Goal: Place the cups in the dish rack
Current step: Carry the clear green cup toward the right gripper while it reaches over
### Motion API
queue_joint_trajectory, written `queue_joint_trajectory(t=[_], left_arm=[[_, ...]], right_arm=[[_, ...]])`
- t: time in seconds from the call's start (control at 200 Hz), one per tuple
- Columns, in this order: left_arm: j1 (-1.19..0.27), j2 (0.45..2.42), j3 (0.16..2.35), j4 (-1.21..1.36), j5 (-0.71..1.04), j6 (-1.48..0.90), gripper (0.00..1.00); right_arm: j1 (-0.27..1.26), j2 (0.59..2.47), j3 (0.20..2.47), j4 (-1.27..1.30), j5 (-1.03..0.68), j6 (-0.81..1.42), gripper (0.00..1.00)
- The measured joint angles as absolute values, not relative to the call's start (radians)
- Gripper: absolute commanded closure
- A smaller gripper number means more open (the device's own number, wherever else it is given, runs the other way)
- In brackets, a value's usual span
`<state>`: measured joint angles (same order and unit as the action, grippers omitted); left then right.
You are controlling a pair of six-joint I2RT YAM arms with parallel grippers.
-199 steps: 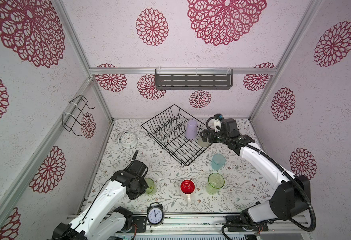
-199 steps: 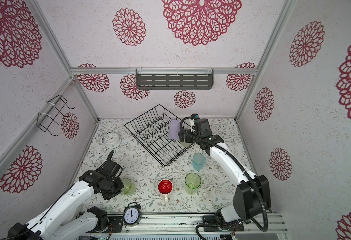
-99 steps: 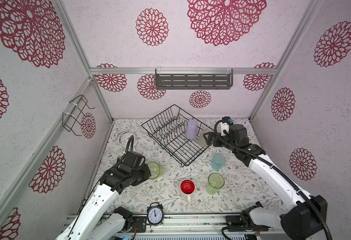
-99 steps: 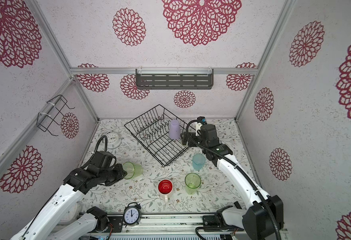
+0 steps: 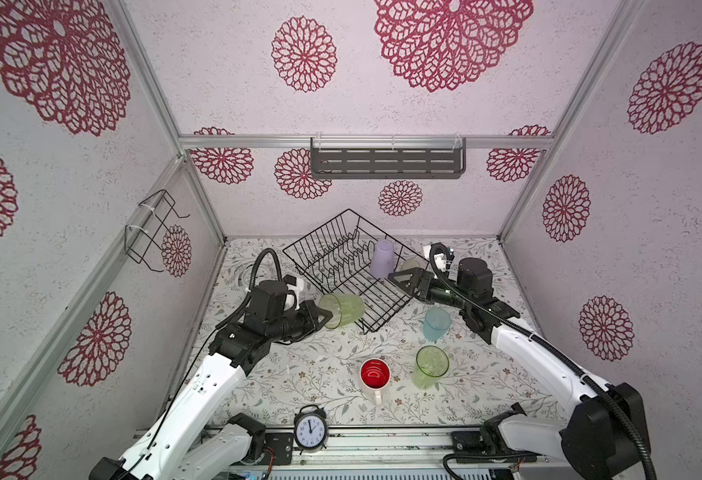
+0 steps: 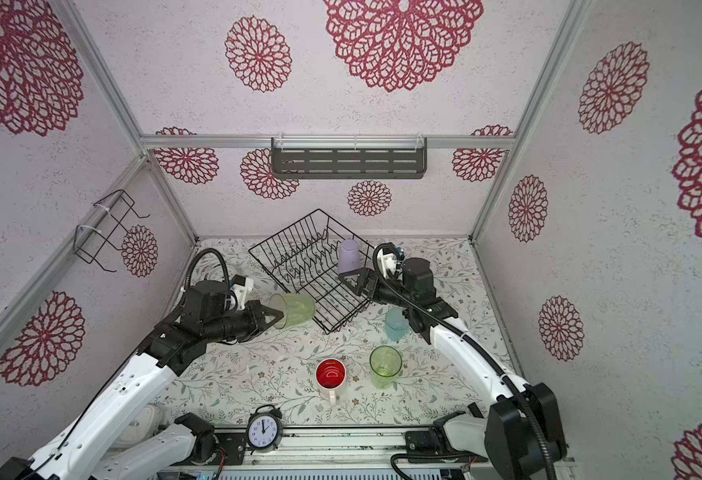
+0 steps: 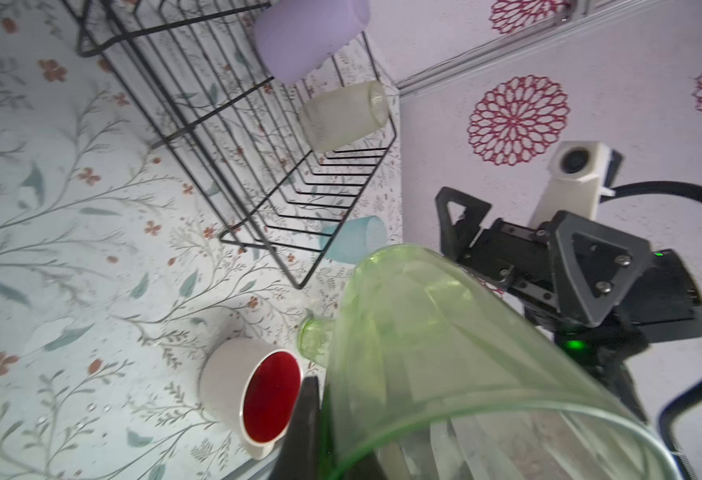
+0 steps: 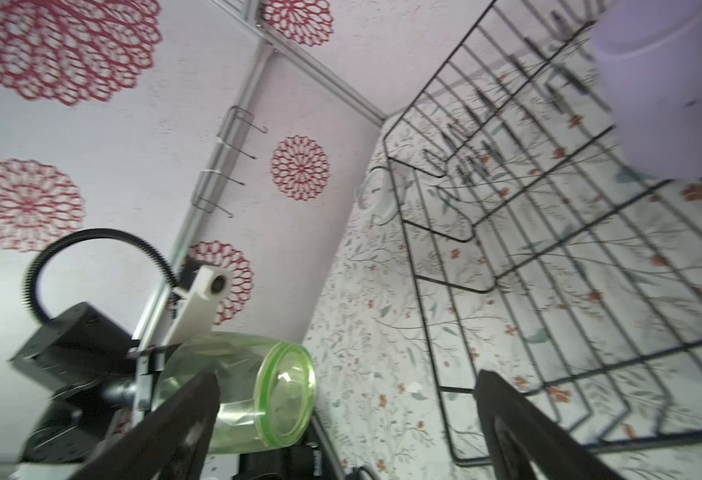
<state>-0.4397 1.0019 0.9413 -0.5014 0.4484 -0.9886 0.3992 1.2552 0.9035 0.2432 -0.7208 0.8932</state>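
Green tumbler [image 5: 343, 309] lies sideways, gripped by left tool [image 5: 325, 317] beside the dish rack [image 5: 317, 230]; right tool [image 5: 400, 283] gapes empty.

The left arm [image 5: 216, 378] and right arm [image 5: 542, 353] wear white shells with black joints, and a ribbed black cable [image 5: 269, 258] loops behind each wrist. The right gripper [image 5: 400, 284] has dark fingers [image 7: 594, 266] shaped as triangular frames with small screws [image 7: 603, 286]. Behind them sit a white camera housing [image 7: 572, 178] and a small green light [image 7: 572, 344].

five tumblers [image 5: 382, 259], one mug [image 5: 375, 374], one dish rack [image 5: 337, 266], one alarm clock [image 5: 310, 430], one wall holder [image 5: 152, 232], one shelf [image 5: 386, 162].
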Motion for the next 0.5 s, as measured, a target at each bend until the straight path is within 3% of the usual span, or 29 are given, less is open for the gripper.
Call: queue_joint_trajectory(t=[0.29,0.5], left_arm=[[-0.464,1.131,1.023,-0.204,0.566,-1.106,1.00],[-0.472,1.208,1.065,-0.115,0.624,-1.148,1.00]], right_arm=[[0.405,1.360,0.789,0.867,-0.921,1.372,0.01],[0.414,1.502,0.773,1.377,-0.920,1.779,0.01]])
